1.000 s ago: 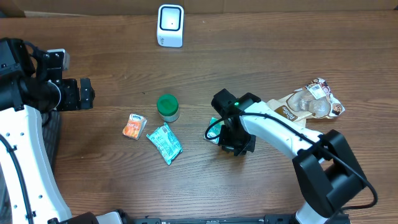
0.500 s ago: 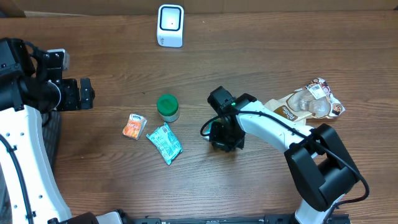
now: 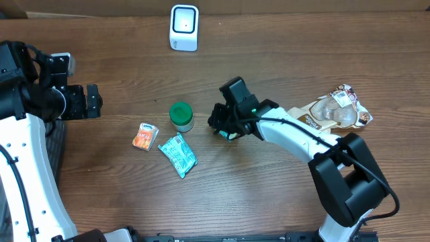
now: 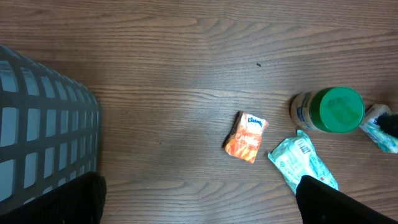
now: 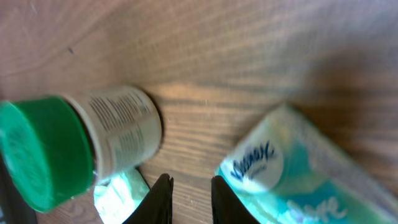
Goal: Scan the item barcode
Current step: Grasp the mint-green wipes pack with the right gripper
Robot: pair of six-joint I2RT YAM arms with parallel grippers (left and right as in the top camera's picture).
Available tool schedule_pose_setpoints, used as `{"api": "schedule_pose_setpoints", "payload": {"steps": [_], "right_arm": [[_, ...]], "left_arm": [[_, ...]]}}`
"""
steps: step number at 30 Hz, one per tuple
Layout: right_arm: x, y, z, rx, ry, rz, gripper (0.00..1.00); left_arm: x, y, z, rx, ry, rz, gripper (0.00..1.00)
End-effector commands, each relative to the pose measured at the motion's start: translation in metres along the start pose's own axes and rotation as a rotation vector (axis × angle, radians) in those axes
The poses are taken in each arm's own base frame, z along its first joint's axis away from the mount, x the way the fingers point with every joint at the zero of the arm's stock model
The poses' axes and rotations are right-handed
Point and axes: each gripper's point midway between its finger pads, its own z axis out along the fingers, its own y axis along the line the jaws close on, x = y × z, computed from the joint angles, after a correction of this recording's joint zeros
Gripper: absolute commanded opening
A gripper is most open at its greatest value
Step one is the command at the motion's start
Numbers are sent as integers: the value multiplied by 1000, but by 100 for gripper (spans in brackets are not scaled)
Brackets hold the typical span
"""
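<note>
A white barcode scanner (image 3: 184, 27) stands at the table's far edge. A teal Kleenex pack (image 3: 231, 135) lies on the wood right of a green-capped bottle (image 3: 181, 115). My right gripper (image 3: 218, 122) hangs low between the two, pointing at the bottle. In the right wrist view the right gripper (image 5: 186, 180) is almost shut, and only bare wood shows in the narrow gap. The Kleenex pack (image 5: 292, 174) lies against the outside of the right finger, and the bottle (image 5: 74, 146) is to the left. My left gripper (image 3: 94, 101) stays open and empty at the far left.
An orange Kleenex pack (image 3: 144, 136) and a mint-green packet (image 3: 177, 154) lie left of the bottle. A clear snack bag (image 3: 336, 113) rests at the right. A grey basket (image 4: 37, 137) sits beside the left arm.
My right gripper has swung up and to the left, off the top of the teal pack and toward the bottle. The left arm has not moved.
</note>
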Motion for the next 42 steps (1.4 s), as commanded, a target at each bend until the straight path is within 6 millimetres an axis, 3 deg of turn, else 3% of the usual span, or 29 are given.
{"api": "schedule_pose_setpoints", "payload": {"steps": [1,5,8,15,20,26,35,42], "right_arm": [[-36,11,-15,-20,-83,-56,23],[-50,-3,-28,24,-75,-121,29],[-47,-20,-35,22,-4,-203,43],[-40,-48,-44,-3,100,-205,41],[-22,-63,-23,20,194,-188,37],[-5,-62,-10,-40,284,-149,32],[11,-66,-14,-26,352,-81,29],[18,-50,-22,-89,406,0,24]], "left_arm": [[-3,2,-1,-6,-6,23,100],[-3,2,-1,-6,-6,23,100],[-3,2,-1,-6,-6,23,100],[-3,2,-1,-6,-6,23,100],[-3,2,-1,-6,-6,23,100],[-3,2,-1,-6,-6,23,100],[-3,2,-1,-6,-6,23,100],[-3,2,-1,-6,-6,23,100]]}}
